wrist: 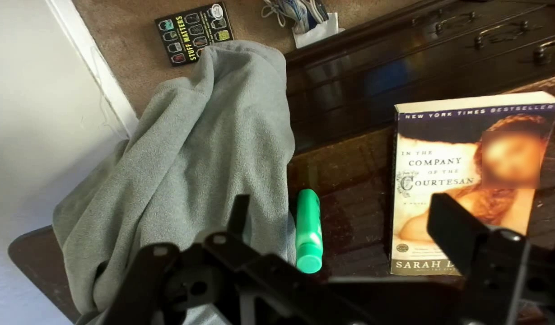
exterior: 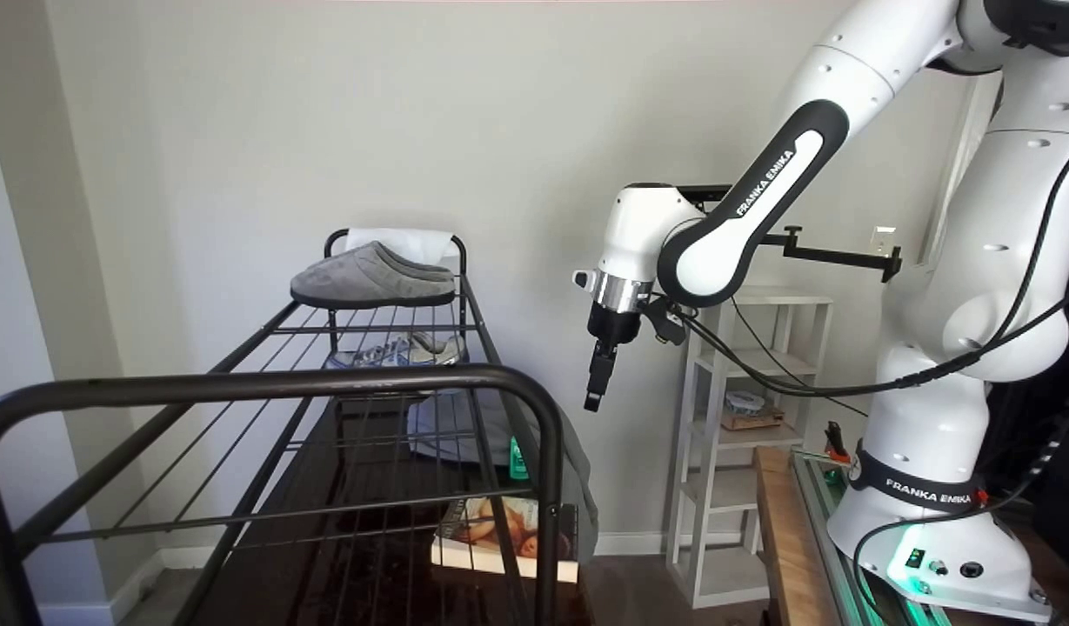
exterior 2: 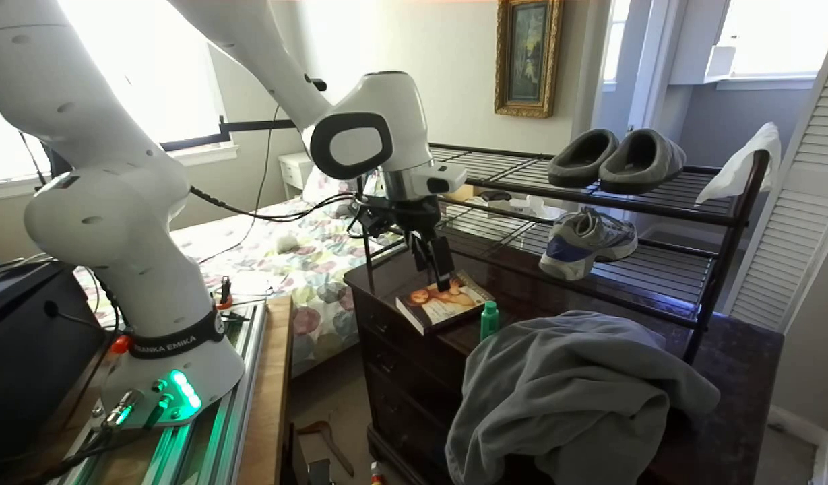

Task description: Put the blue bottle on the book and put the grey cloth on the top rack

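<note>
A robot's gripper [wrist: 340, 214] is hanging above a dark wooden dresser [exterior 2: 737, 367], released, both fingers [wrist: 453, 225] standing wide apart. In the wrist view, a green bottle [wrist: 309, 230] is standing between a rumpled grey cloth [wrist: 214, 149] on the left and a paperback book [wrist: 440, 149], its cover naming "In the Company of the Courtesan," on the right. The bottle is standing upright on the dresser, just beside the cloth; whether the two are touching is not showing clearly. In an exterior view, the cloth is spilling in folds over the dresser's near edge at the right, while the book is lying farther left.

Above the dresser, the top rack [exterior 2: 504, 174] is carrying a pair of grey slippers [exterior 2: 639, 176], which are taking up the part toward its right end, where a white cloth [exterior 2: 750, 158] is draping over the end frame [exterior 2: 721, 269]. A sneaker [exterior 2: 589, 242] is resting on the tier below [exterior 2: 676, 276]. In an exterior view, the rack's near frame [exterior: 264, 383] is rising in the foreground, its tubes crossing in front of the book. A narrow white shelving unit [exterior: 730, 569] is standing to the right, black cables [exterior: 812, 391] hanging in front of it. In the wrist view, a second book [wrist: 193, 34] is lying on the carpet [wrist: 119, 31] beyond the grey cloth, which is hiding one corner.
</note>
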`<state>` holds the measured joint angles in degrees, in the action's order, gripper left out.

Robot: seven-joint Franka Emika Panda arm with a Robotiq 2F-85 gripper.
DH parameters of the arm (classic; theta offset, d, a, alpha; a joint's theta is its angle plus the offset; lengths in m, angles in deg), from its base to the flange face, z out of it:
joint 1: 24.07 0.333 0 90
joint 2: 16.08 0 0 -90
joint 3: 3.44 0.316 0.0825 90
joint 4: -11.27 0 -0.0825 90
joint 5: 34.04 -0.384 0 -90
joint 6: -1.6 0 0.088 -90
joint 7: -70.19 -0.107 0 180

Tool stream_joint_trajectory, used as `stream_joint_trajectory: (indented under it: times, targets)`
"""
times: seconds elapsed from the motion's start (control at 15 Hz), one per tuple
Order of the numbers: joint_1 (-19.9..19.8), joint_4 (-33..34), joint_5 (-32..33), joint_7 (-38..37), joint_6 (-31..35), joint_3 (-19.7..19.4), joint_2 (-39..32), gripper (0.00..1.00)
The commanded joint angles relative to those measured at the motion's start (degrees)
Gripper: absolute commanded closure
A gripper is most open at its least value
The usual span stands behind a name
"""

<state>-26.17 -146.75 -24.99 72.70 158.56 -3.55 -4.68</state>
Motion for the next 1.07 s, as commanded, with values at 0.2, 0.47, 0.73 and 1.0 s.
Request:
stream_joint_trajectory:
  times: [0.2,0.47,0.73,1.0]
  targets:
    - [-5.69,0.25,12.08,-9.25,2.68,2.21,0.9,0.0]
    - [-3.47,1.47,5.6,-5.68,4.12,0.01,-2.22,0.0]
    - [-0.15,4.41,-3.56,0.87,5.09,-2.06,-7.52,0.0]
    - [3.6,8.11,-18.37,14.8,8.64,-2.54,-12.66,0.0]
